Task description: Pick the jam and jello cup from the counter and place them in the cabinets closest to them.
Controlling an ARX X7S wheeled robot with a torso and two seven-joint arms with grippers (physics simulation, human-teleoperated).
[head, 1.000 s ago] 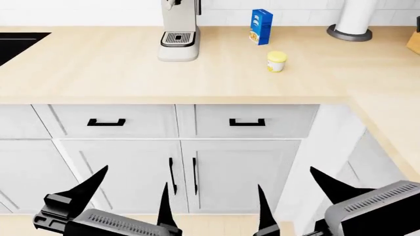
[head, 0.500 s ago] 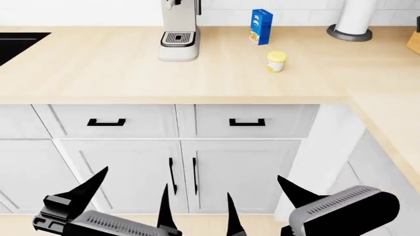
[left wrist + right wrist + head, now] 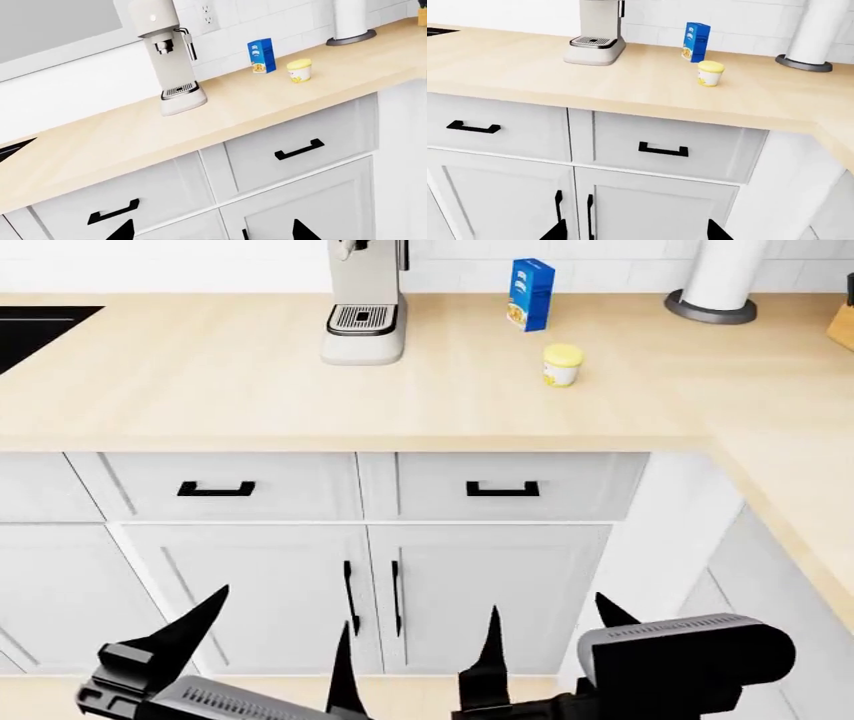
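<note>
The jam jar (image 3: 562, 365) is sitting on the counter (image 3: 200, 390), just in front of a blue box (image 3: 531, 294) whose print is too small to read. Both the left gripper (image 3: 274, 645) and right gripper (image 3: 554, 640) are hanging spread and empty before the cabinet doors (image 3: 487, 590).

Counter (image 3: 267, 390) pale matt wood grain; cabinet fronts (image 3: 481, 580) smooth matt white; handles (image 3: 502, 490) matt black.

No readable text showing anywhere, the blue cardboard box (image 3: 531, 294) on the pale wooden counter (image 3: 240, 390) carrying print too small to make out, the small pale-yellow jar (image 3: 562, 365) bearing an illegible label
</note>
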